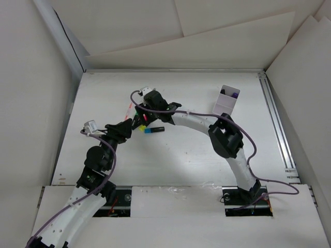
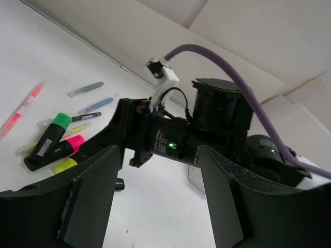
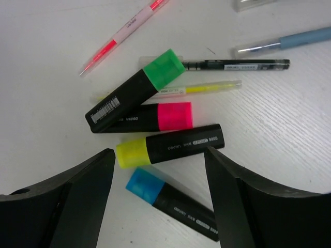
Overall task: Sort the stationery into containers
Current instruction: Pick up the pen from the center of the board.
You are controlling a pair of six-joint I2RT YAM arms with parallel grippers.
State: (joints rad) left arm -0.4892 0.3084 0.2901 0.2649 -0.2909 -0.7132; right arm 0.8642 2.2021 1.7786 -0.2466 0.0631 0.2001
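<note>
Highlighters are lying in a loose cluster on the white worktop [image 1: 196,155], left of centre, well apart from the pale divided box [image 1: 223,107] that is standing toward the far right. One dark item with a purple end [image 1: 235,95] is sitting upright in that box. From the right wrist view, a green-capped highlighter [image 3: 135,90] is leaning across a pink-capped one [image 3: 155,118]. Just below them a yellow-capped highlighter [image 3: 170,147] is lying almost level, and a blue-capped highlighter [image 3: 170,201] is angling away beneath it. Thin pens are scattering around the far side: a pink pen [image 3: 124,28], a black pen [image 3: 232,64], a pale yellow pen [image 3: 207,88] and a blue-grey pen [image 3: 289,41]. The right pincer [image 3: 159,152] is hanging spread wide over the yellow and blue highlighters and gripping nothing. The left pincer [image 2: 159,170] is also gaping wide and empty, facing the right arm's wrist with the cluster off to its left.
</note>
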